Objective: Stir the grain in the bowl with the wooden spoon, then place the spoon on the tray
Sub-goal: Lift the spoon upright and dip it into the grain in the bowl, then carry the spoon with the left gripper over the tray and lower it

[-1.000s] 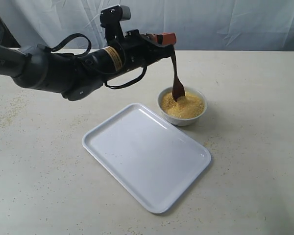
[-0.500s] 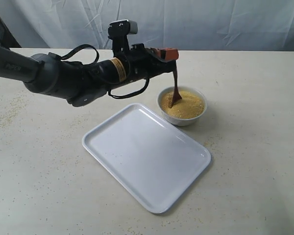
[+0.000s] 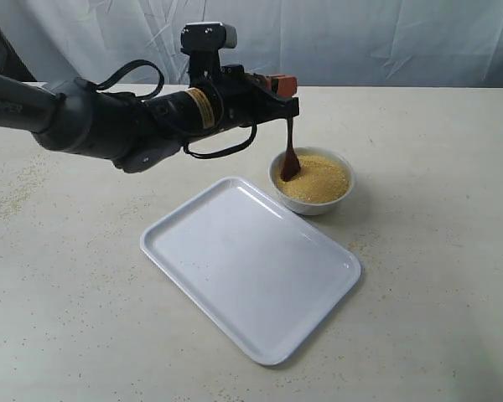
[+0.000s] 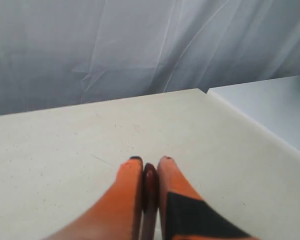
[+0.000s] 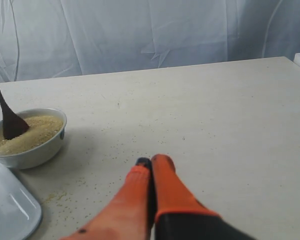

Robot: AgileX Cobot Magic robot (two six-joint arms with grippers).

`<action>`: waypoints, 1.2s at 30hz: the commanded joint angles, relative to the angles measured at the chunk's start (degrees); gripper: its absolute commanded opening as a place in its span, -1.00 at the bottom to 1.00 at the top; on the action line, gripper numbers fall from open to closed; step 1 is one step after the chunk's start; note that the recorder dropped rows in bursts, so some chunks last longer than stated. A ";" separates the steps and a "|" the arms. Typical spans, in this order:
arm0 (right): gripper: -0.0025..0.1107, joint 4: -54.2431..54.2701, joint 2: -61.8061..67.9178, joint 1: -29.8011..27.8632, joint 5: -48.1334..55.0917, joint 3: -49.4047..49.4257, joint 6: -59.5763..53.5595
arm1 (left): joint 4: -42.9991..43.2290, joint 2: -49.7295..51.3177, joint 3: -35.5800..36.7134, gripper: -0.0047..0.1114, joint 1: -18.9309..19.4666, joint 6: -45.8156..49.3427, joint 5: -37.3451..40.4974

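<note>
The grain (image 3: 325, 179) fills the bowl (image 3: 335, 203) almost to its rim as a yellow mound. The spoon (image 3: 289, 159) stands nearly upright in it, with its scoop dug into the side of the mound nearest the tray (image 3: 251, 268). The left gripper (image 3: 283, 90) holds the top of the handle from the side. In the left wrist view its orange fingers (image 4: 132, 172) are drawn in narrow, with the dark handle end clamped between them.

This looks like the stirring step, with the spoon in the grain and not yet lifted away. The next move likely calls for lifting the scoop straight up out of the grain. It should stay slow, because the grain sits level with the rim and could spill over. After that the spoon must cross to the tray and be laid flat.

The bowl stands just beside the tray's far corner, apart from it, so the carry is short. The tray's flat floor is bare, and its low rim should not be much to clear. The table (image 3: 436, 251) is open around both, dusted with loose grains (image 5: 65, 192).

The right gripper (image 5: 151, 163) hangs low over the table, well apart from the bowl, with its jaws closed together on nothing.
</note>
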 commanded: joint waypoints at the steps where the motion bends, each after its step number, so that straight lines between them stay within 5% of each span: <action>1: -0.96 -0.05 -0.34 -0.35 -0.47 0.07 0.00 | 6.79 -0.04 -0.02 -0.92 -0.19 -6.71 -2.95; 17: -0.96 -0.05 -0.34 -0.35 -0.47 0.07 0.00 | 4.18 -1.88 -1.53 -0.92 0.07 -3.92 7.74; 22: -0.96 -0.05 -0.34 -0.35 -0.47 0.07 0.00 | 9.59 -1.32 -1.53 -0.92 -0.05 -15.57 0.16; 26: -0.96 -0.05 -0.34 -0.35 -0.47 0.07 0.00 | 11.00 -4.50 -1.53 -0.92 -0.05 -15.58 0.24; 36: -0.96 -0.05 -0.34 -0.35 -0.47 0.07 0.00 | 10.41 -3.74 -1.53 -0.92 -0.05 -4.28 6.17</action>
